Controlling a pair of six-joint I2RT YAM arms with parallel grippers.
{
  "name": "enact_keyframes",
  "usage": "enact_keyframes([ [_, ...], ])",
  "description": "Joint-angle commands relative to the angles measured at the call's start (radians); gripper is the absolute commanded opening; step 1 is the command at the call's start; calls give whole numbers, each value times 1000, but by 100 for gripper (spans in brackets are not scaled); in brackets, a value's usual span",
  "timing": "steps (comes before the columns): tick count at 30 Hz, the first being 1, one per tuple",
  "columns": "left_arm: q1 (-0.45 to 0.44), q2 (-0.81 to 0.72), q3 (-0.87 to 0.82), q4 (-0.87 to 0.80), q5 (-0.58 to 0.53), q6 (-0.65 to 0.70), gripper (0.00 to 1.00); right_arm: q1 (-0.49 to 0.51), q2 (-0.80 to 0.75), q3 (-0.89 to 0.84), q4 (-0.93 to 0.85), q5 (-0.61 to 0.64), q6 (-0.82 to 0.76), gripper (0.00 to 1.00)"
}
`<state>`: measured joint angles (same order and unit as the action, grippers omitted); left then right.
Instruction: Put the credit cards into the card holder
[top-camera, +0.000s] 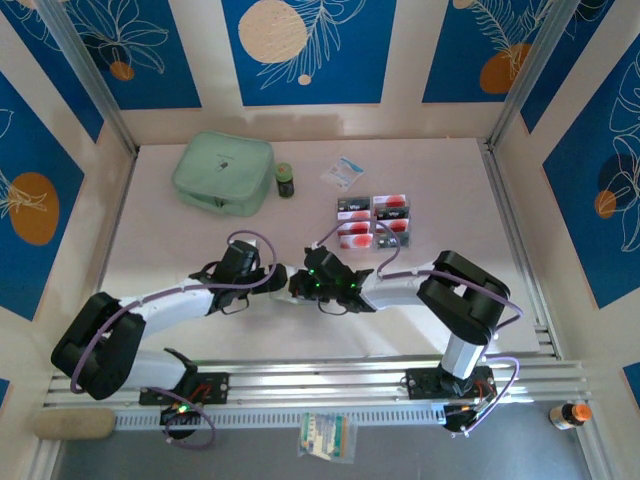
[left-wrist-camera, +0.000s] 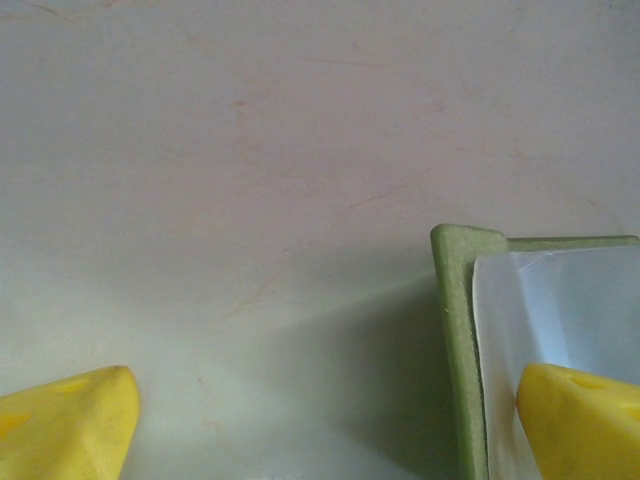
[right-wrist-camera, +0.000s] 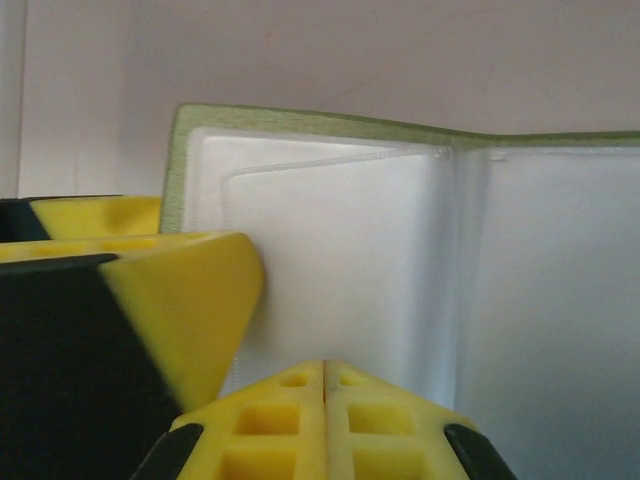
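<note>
The pale table carries a mint-green zip pouch at the upper left of the overhead view. Both arms meet at the frame's centre.

The left gripper stands spread wide. In its own view one yellow finger sits at the lower left over bare table, and the other is at the lower right over a clear sleeve. The right gripper has its fingers pressed together at the bottom of its view, with nothing visible between them.

The card holder lies opened flat under the two grippers. Its olive rim runs along the top of the right wrist view and its pale sleeves face up.

The credit cards lie in a tidy block just above and to the right of centre, apart from both grippers. A white-and-blue sachet and a small dark container sit higher up.

The likely trouble is that the holder folds shut or skids if either gripper lifts carelessly, since nothing else seems to pin it. A thin sleeve could also buckle under a fingertip, so a card would not slide in.

The holder's left edge falls between the left gripper's fingers, nearer the right-hand one, and its middle fold lies just beyond the right gripper's tips.
</note>
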<state>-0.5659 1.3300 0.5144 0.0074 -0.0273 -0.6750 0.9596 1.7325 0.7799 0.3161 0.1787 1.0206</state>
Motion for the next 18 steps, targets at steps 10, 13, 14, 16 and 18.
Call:
enact_keyframes([
  [10,58,-38,-51,17,47,-16,97,-48,-66,-69,-90,85,26,0],
  [13,66,-36,-61,20,49,-12,97,-56,-101,-87,-105,95,37,0],
  [14,67,-35,-65,22,50,-12,97,-58,-120,-97,-103,99,39,0],
  [16,70,-33,-69,25,49,-10,97,-59,-161,-109,-110,109,39,0],
  [18,72,-28,-74,28,47,-6,97,-55,-211,-113,-130,123,35,0],
])
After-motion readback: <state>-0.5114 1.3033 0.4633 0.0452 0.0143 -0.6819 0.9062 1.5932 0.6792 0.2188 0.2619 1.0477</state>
